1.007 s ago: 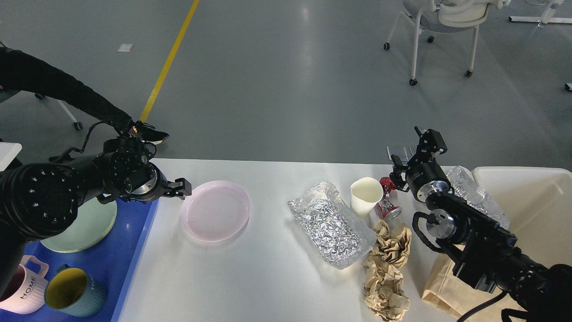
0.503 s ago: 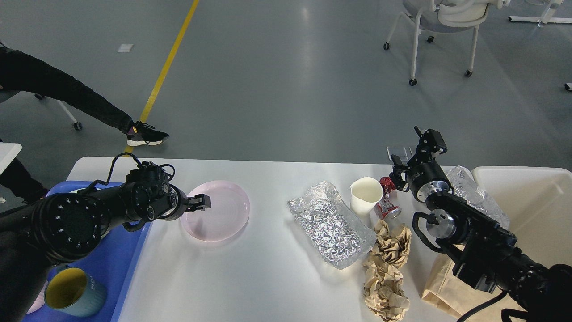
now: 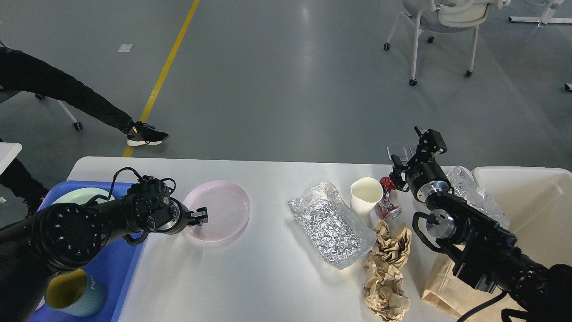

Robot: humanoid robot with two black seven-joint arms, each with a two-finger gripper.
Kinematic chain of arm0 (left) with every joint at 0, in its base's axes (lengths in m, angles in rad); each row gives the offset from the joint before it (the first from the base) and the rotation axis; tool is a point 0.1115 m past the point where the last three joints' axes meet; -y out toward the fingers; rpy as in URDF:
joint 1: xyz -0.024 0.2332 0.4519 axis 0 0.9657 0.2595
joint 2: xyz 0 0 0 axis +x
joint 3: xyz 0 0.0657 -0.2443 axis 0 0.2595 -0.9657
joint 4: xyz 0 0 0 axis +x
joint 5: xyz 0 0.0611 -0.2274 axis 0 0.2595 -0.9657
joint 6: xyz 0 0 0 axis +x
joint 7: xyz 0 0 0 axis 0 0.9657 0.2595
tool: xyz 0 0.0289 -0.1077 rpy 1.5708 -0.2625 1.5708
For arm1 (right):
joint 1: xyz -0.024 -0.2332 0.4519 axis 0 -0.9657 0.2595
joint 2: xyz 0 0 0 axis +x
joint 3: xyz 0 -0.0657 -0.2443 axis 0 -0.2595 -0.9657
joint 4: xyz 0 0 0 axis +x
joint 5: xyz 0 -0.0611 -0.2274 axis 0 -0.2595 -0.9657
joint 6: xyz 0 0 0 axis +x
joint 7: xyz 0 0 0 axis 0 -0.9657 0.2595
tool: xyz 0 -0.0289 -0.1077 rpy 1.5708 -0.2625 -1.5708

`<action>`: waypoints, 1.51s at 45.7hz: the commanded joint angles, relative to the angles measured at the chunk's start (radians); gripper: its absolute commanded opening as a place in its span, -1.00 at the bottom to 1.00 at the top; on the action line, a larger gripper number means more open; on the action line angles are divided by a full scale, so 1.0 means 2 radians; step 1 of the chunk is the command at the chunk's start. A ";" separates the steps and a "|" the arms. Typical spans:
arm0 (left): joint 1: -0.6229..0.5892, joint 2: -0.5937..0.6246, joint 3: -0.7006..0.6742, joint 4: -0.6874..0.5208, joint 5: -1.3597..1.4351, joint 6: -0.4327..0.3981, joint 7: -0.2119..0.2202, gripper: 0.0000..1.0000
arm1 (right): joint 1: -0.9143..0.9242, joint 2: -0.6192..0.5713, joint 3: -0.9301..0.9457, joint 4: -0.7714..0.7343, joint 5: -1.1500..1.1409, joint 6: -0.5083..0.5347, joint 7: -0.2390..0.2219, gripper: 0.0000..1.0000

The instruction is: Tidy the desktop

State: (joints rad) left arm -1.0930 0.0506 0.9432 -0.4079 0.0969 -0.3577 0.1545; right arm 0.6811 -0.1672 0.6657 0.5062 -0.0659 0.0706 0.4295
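The white desktop (image 3: 268,281) carries a pink plate (image 3: 223,206), a crumpled foil bag (image 3: 330,226), a white paper cup (image 3: 366,194), a crushed red can (image 3: 388,201), crumpled brown paper (image 3: 388,264), a brown paper bag (image 3: 440,286) and a crushed clear bottle (image 3: 476,197). My left gripper (image 3: 200,215) sits low at the plate's near-left rim, fingers slightly apart; whether they touch the rim I cannot tell. My right gripper (image 3: 413,152) hovers open above the far edge, behind the can and cup, holding nothing.
A blue tray (image 3: 118,264) at the left holds a pale green plate (image 3: 80,196) and a teal mug with yellow inside (image 3: 73,293). A cream bin (image 3: 532,210) stands at the right. A person's leg (image 3: 67,91) and a wheeled chair (image 3: 440,27) are beyond the table.
My left gripper moved right and down from the tray's edge to the pink plate's near-left rim. The right arm stayed still.
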 commanded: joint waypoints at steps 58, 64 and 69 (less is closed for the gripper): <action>-0.138 0.078 -0.047 0.000 0.000 -0.235 0.055 -1.00 | 0.000 0.000 0.000 0.000 0.000 0.000 0.000 1.00; -0.122 0.077 -0.046 0.001 0.000 -0.222 0.050 -1.00 | 0.000 0.000 0.000 0.000 0.000 0.000 0.000 1.00; -0.106 0.072 -0.045 0.001 0.001 -0.210 0.049 -0.76 | 0.000 0.000 0.000 0.000 0.000 0.000 0.000 1.00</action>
State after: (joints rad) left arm -1.3347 0.2037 0.8504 -0.4066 0.0965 -0.8006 0.2573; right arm 0.6811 -0.1672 0.6657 0.5062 -0.0660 0.0706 0.4295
